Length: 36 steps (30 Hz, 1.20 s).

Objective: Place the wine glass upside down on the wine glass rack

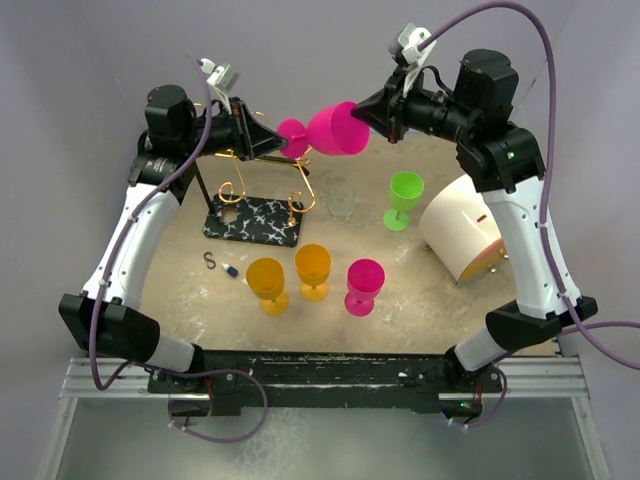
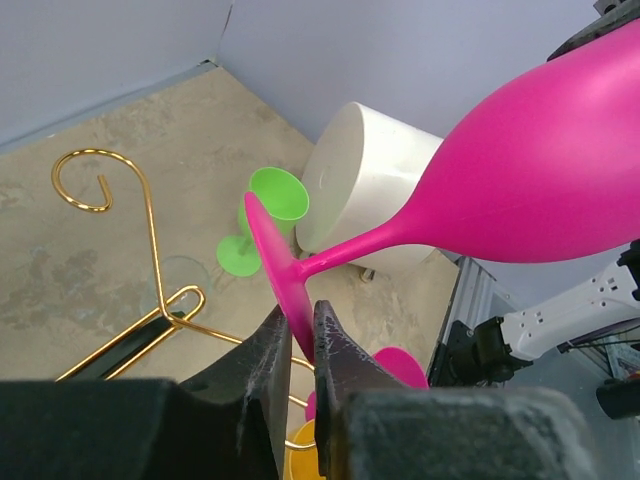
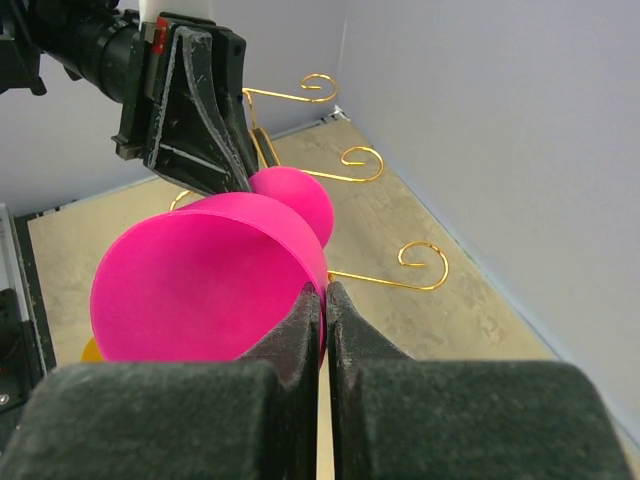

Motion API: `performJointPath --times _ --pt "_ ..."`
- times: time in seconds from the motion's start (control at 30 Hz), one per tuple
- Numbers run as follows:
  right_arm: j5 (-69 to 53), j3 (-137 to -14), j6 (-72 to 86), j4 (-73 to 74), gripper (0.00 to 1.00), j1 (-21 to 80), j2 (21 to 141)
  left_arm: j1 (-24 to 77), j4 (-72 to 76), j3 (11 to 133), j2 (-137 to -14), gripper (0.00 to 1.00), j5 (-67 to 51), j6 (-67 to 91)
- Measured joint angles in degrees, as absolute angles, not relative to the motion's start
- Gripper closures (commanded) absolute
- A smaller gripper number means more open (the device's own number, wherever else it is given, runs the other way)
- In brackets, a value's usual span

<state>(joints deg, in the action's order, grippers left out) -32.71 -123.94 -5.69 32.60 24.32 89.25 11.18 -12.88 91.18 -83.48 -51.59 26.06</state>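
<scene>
Sandy table [image 1: 420, 300] carries the rack [image 1: 255, 220] at far left, its curled gold arms free of the cups [image 1: 313, 268] nearby. Above it the pink wine glass [image 1: 335, 128] lies sideways in air: left gripper [image 1: 284, 141] pinches the foot's edge, right gripper [image 1: 366, 112] pinches the rim.

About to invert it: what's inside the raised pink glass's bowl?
Only bare pink wall shows inside the wine glass; the right gripper pinching its rim hides the bowl's lower edge.
</scene>
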Motion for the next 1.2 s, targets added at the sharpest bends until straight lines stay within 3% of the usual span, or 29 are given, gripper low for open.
performJointPath --times 0.07,0.13,0.37,0.47,0.5,0.6,0.87,1.2 --pt "-32.88 -123.57 -5.67 32.38 1.0 24.32 89.25 11.29 -12.88 91.18 -83.48 1.0 -51.62 26.55" --pt "-33.23 -123.13 -5.67 32.29 0.99 24.29 89.25 11.25 -12.88 91.18 -83.48 1.0 -50.81 27.42" --pt "-33.52 -121.47 -5.41 32.27 0.45 24.32 89.21 10.48 -12.95 90.98 -83.2 1.0 -47.7 27.94" --pt "-32.21 -120.66 -6.09 32.32 0.36 24.32 88.77 8.73 -12.88 90.11 -82.19 1.0 -48.21 28.86" --pt "-31.38 -119.9 -6.63 32.38 0.27 24.32 88.27 7.84 -12.91 89.76 -81.78 1.0 -48.49 29.39" --pt "-29.39 -117.91 -7.81 33.1 0.14 24.32 86.39 3.57 -12.93 89.12 -80.27 1.0 -49.04 30.89" --pt "-26.65 -114.93 -11.66 34.37 0.11 22.63 80.07 -2.72 -24.64 97.62 -78.19 1.0 -39.03 23.22" --pt "-25.08 -105.49 -13.54 33.26 0.11 16.97 74.56 -8.43 -35.46 114.24 -75.59 1.0 -8.23 0.69"
